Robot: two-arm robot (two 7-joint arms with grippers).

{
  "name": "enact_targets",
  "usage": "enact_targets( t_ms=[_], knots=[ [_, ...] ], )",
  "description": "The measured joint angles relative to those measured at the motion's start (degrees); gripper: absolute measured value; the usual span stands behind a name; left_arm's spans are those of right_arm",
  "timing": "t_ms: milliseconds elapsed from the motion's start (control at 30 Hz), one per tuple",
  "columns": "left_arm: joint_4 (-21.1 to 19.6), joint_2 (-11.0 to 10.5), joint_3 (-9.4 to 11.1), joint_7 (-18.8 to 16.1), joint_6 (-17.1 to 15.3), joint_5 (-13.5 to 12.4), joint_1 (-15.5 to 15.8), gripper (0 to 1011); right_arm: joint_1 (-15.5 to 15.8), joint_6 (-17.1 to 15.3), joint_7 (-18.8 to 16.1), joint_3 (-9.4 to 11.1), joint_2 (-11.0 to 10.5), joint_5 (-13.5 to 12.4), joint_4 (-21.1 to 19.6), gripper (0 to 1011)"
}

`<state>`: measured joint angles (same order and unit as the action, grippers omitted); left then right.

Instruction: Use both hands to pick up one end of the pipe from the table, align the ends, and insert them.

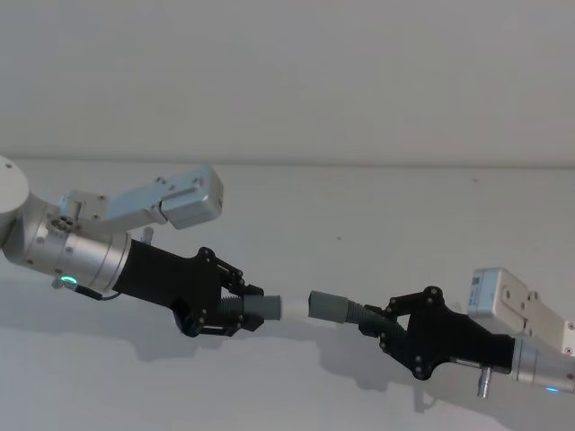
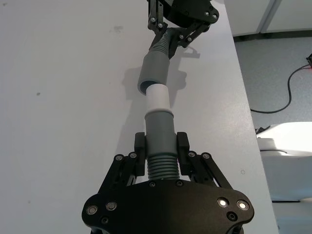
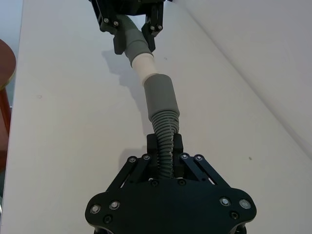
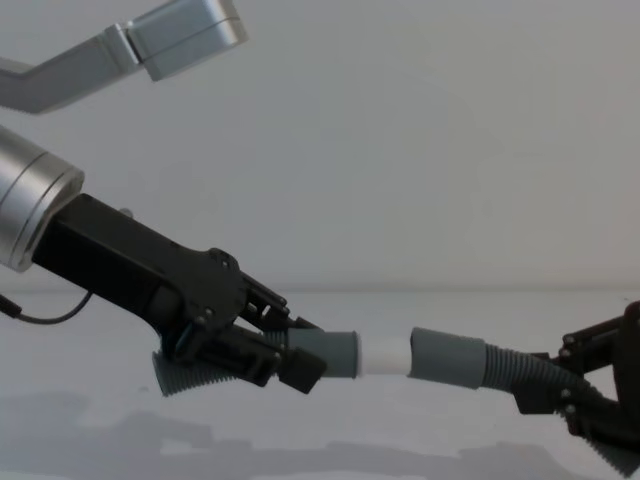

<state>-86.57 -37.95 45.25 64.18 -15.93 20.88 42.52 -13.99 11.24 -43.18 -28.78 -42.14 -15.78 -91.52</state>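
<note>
Pipes unlabelled, both hands gripping.

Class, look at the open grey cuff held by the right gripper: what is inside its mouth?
The white spigot of the left gripper's pipe piece meets the mouth of the grey cuff held by the right gripper. How deep it reaches is hidden by the cuff wall.

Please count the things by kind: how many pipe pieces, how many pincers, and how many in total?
Pipe pieces: 2 (left piece, right piece)
Pincers: 2 (left pincer, right pincer)
Total: 4
</note>
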Motion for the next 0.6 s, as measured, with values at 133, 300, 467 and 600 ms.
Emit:
enact_targets(
  t_ms=[133,300,467,600],
  knots=[
    [-0.1,-0.2,0.2,0.0,0.0,0.1,0.1,361,0.0,0.1,-0.1,0.0,-0.1,-0.2,-0.1,141],
    [-0.2,-0.4,0.4,-0.1,0.0,0.3,0.2,361,0.0,0.4,-0.4,-0.1,-0.3,-0.4,-0.2,141],
    [-0.2,-0.5,0.6,0.0,0.2,0.5,0.3,361,0.1,0.5,-0.5,-0.1,-0.5,-0.6,-0.3,141],
    [-0.2,-0.6,0.7,0.2,0.5,0.7,0.4,361,0.1,0.5,-0.6,-0.1,-0.6,-0.7,-0.4,141]
  ],
)
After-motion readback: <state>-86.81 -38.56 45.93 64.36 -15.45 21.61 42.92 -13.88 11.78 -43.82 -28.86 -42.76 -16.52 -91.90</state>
